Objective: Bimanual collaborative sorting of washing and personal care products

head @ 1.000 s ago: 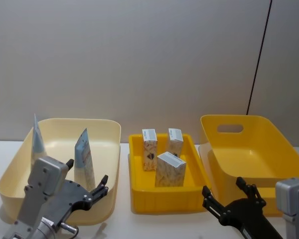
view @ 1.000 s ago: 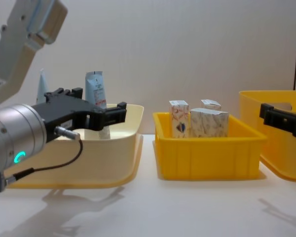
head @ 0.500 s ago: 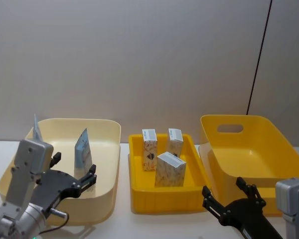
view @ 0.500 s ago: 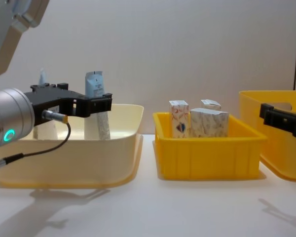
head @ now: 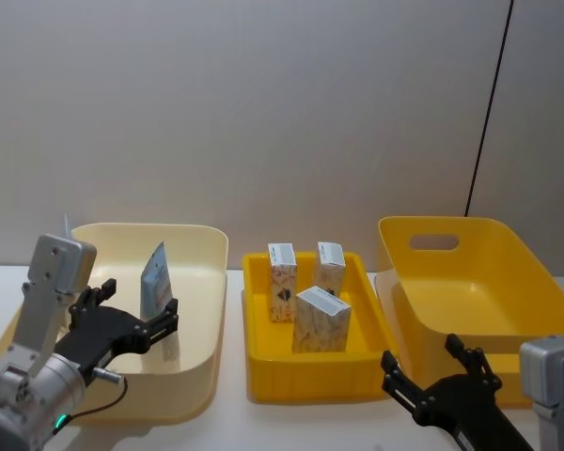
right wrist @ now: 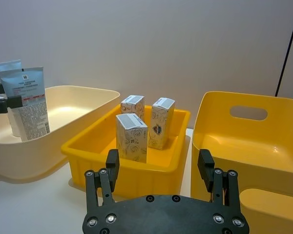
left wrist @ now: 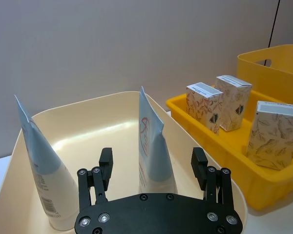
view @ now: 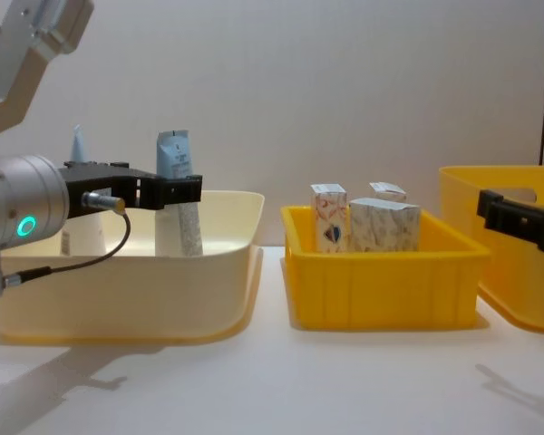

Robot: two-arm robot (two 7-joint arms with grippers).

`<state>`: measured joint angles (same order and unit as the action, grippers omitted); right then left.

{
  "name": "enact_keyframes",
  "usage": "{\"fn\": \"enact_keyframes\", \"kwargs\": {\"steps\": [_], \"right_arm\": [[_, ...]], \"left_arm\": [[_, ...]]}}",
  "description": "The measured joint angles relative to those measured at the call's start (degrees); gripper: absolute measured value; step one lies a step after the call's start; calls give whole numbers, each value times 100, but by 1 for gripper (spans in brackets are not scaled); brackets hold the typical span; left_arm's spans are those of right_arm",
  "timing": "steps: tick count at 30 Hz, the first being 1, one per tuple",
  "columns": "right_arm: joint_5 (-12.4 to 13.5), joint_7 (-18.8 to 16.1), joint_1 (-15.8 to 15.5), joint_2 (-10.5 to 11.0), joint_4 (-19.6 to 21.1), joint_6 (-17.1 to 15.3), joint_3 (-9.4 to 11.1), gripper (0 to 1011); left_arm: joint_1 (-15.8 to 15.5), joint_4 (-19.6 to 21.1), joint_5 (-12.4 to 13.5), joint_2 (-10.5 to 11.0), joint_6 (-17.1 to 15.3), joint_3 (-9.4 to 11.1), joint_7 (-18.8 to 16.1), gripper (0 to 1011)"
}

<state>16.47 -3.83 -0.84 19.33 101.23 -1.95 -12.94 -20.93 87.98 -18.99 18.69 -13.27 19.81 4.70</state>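
Grey wall [head: 263,113], white desk [view: 272,381]; cream bin [head: 207,282] at its left edge holds an upright pale blue tube [head: 156,282]; left gripper [head: 136,303], fingers apart, faces it, probably reaching; next: straddle, then close; right gripper [head: 423,355] idles front-right, fingers spread.

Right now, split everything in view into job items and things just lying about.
Job: two pale blue tubes, three marbled cartons, left end effector by the tubes, right end effector parked low.
Just there: cream bin, yellow tray, yellow handled bin, wall cable.
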Motion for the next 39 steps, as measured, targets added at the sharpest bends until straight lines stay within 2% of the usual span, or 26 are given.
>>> {"fn": "enact_keyframes", "kwargs": {"steps": [9, 18, 27, 32, 33, 34, 37, 39], "right_arm": [[0, 0, 0, 0, 0, 0, 0, 1001], [0, 0, 0, 0, 0, 0, 0, 1001], [0, 0, 0, 0, 0, 0, 0, 1001], [0, 0, 0, 0, 0, 0, 0, 1001], [0, 0, 0, 0, 0, 0, 0, 1001], [-1, 0, 0, 0, 0, 0, 0, 1001], [0, 0, 0, 0, 0, 0, 0, 1001], [0, 0, 0, 0, 0, 0, 0, 1001]], "left_arm": [[-389, -499, 41, -158, -122, 90, 127, 1003], [-609, -787, 114, -261, -197, 159, 182, 989], [-711, -919, 146, -308, -229, 189, 205, 758], [-748, -968, 157, -324, -241, 200, 212, 601], [-753, -974, 159, -327, -242, 201, 214, 540], [-758, -978, 160, -330, -243, 202, 215, 540], [-773, -998, 165, -336, -247, 206, 219, 417], [-773, -999, 167, -337, -247, 206, 222, 383]]}}
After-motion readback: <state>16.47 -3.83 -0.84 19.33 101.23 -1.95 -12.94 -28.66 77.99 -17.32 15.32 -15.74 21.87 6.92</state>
